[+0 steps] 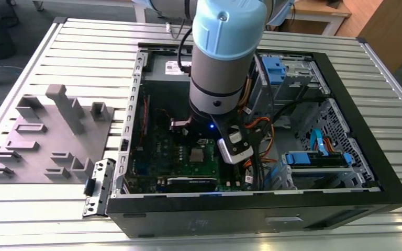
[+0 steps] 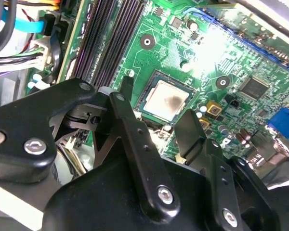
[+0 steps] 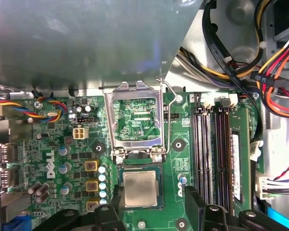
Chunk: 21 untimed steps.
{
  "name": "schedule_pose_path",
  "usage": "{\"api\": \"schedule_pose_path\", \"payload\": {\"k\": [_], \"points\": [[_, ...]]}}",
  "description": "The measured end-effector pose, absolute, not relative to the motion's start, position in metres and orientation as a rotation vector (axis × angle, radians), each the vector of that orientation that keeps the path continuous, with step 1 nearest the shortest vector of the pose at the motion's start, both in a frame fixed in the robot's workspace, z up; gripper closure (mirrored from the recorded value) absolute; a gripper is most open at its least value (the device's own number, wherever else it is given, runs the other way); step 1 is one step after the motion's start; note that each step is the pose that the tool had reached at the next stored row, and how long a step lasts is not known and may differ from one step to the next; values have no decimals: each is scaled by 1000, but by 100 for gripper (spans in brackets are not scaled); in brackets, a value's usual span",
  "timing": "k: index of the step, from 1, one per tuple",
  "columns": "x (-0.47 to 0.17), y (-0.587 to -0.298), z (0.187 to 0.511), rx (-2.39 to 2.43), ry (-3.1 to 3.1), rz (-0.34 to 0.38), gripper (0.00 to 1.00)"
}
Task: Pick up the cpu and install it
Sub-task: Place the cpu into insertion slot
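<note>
The cpu [image 3: 140, 189] is a small silver-grey square lying flat in its socket on the green motherboard [image 3: 53, 144], inside the open computer case. The socket's metal load frame [image 3: 137, 120] stands flipped open beside it. In the second wrist view the cpu [image 2: 166, 101] has a dark smudge on its top. My gripper [image 3: 154, 195] hovers just above it, open, with one black finger [image 2: 126, 86] on each side of the chip and nothing between them. In the exterior view the arm reaches down into the case, with the cpu [image 1: 199, 154] just below the wrist.
Dark memory slots [image 3: 214, 149] run alongside the socket. Bundles of black, orange and yellow cables [image 3: 241, 62] hang near the case wall. The case has a black rim on all sides but the exterior view's left. A grey plastic tray [image 1: 47, 136] lies outside on the exterior view's left.
</note>
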State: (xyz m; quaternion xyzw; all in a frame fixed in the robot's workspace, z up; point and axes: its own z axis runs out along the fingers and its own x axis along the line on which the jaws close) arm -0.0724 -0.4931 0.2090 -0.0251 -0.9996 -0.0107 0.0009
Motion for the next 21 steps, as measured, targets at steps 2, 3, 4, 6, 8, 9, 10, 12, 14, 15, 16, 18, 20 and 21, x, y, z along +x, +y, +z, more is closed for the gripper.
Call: {"api": "schedule_pose_path", "payload": {"k": [2, 3, 4, 6, 8, 9, 10, 12, 14, 15, 16, 18, 20, 21], "points": [[-72, -493, 209, -79, -3139, -34, 38], [-72, -493, 209, -79, -3139, -34, 38], [-72, -493, 210, -79, -3139, -34, 38], [-72, -493, 210, -79, -3139, -34, 38], [-72, -493, 210, -79, -3139, -34, 40], [-72, -493, 210, -79, -3139, -33, 40], [-72, -493, 210, -79, -3139, -33, 46], [-72, -493, 210, -79, -3139, -34, 53], [-72, -493, 210, -79, -3139, -34, 58], [-72, -493, 210, -79, -3139, -34, 64], [-72, -493, 211, -79, -3139, -34, 70], [-72, -493, 211, -79, -3139, -34, 76], [-72, -493, 211, -79, -3139, -34, 87], [-72, -493, 211, -79, -3139, -33, 87]]}}
